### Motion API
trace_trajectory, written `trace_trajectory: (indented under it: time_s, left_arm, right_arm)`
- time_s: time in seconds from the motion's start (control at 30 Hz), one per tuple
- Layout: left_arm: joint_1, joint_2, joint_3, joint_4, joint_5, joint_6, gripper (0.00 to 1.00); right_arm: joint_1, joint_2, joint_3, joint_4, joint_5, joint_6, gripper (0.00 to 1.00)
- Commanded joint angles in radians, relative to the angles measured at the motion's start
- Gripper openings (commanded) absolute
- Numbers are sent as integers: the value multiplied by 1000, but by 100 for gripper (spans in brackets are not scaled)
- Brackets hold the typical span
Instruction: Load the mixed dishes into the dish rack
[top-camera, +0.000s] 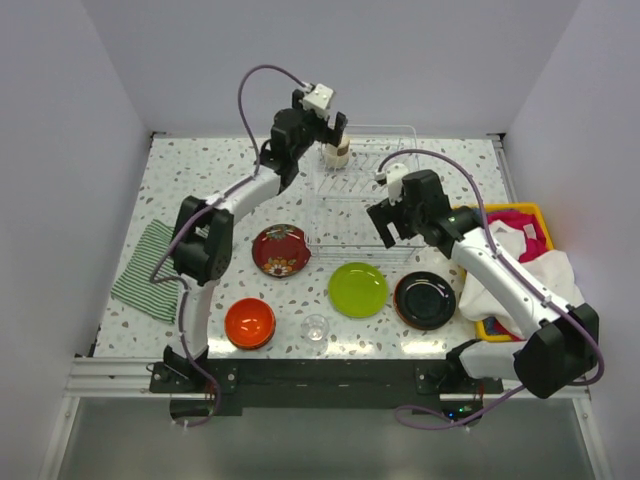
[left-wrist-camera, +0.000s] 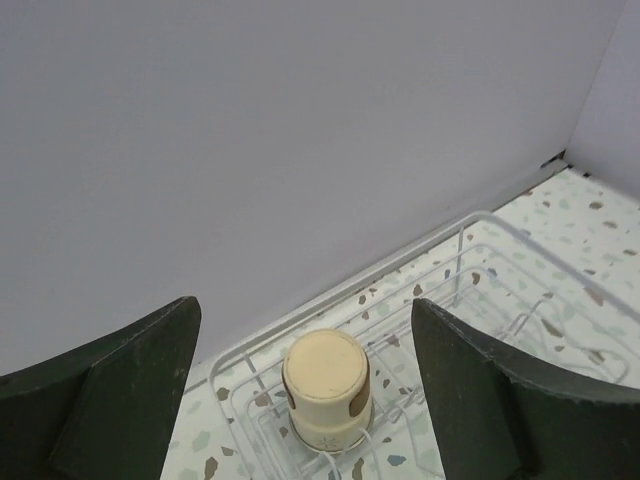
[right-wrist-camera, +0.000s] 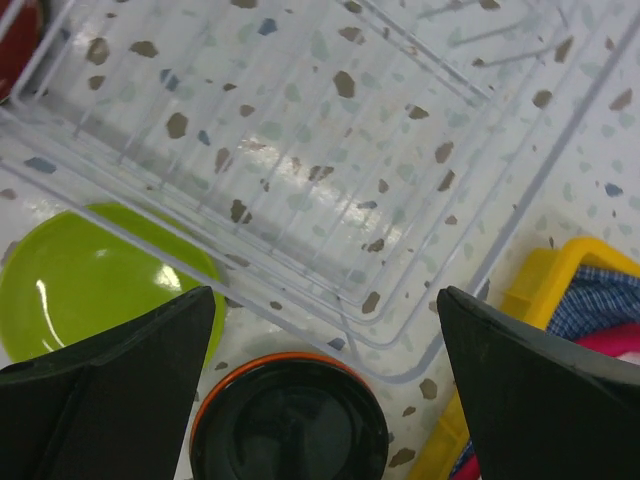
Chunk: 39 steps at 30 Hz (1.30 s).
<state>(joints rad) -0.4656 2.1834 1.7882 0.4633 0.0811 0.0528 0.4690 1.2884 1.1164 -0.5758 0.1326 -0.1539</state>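
My left gripper (top-camera: 335, 128) hung over the far left corner of the dish rack (top-camera: 355, 200). Its fingers (left-wrist-camera: 120, 395) were spread wide and held nothing. Below them, in my left wrist view, a beige cup (left-wrist-camera: 327, 390) stood inside that corner of the rack (left-wrist-camera: 470, 260). Its closed end was up, brown patches showed on its side, and it was clear of both fingers. From above, the same cup (top-camera: 337, 150) sat just under the gripper, close to the back wall.

My right gripper (top-camera: 385, 228) hovered over the near right part of the rack. Its fingers (right-wrist-camera: 530, 395) were also wide apart, with nothing between them. Under it, the wrist view showed the rack's clear floor and wire rim (right-wrist-camera: 300, 190). Apart from the cup, I saw no dish in the rack.

The other dishes lay on the speckled table (top-camera: 200, 175) in front of the rack:
- a dark red patterned plate (top-camera: 281, 250) near its left near corner
- a lime green plate (top-camera: 358, 289) just before its front edge
- a black plate (top-camera: 425, 300) beside the green one, on the right
- an orange bowl (top-camera: 249, 322) close to the table's near edge
- a small glass (top-camera: 316, 327), also close to the near edge

From my right wrist, the green plate (right-wrist-camera: 90, 290) and the black plate (right-wrist-camera: 290, 425) lay right by the rack's rim.

A yellow bin (top-camera: 530, 208) of coloured cloths stood to the right of the rack. A green-and-white striped cloth (top-camera: 150, 272) lay at the table's left side.
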Motion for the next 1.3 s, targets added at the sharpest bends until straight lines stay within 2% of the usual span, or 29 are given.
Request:
trace_trajectory:
  time_s: [0.0,0.03,0.2,0.3,0.4,0.53,0.63,0.77,0.83,1.0,1.27]
  left_arm:
    - [51,-304,-82,-141,-10,-111,91]
    - [61,-344,-110,-234,-12,-141,91]
    - [154,-606,-331,-544,11,-183,89]
    - [217,-741,-466,-734,130,-228,87]
    - [238,-873,-601,-820,157,-219,86]
    - [255,-1103,-794,-828,144,-200,86]
    - [283,-1200,-846,-857,131,-182,86]
    - [373,-1278,-848,-911,151,-191,86]
    - [383,-1312,-848,-923,149,-188,86]
    - [426,-1341,-828,-968,146,-222,86]
    - [466,-1370,-820,-954,161,-245,86]
  right_arm:
    - [3,-43,46,-5,-337,-179,94]
    - [17,-47,45,-21,-461,-255,92]
    - [149,-32,63,-61,-540,-370,86]
    - [246,2,89,-156,-651,-424,80]
    - [322,64,120,-235,-673,-362,73]
    - [356,117,112,-219,-679,-199,67]
    - [388,134,83,-213,-645,-190,66]
    - [410,173,71,-190,-626,-170,66]
    - [431,186,74,-173,-623,-156,65]
    - [493,241,69,-144,-549,-119,63]
    - [516,321,68,-98,-439,-76,63]
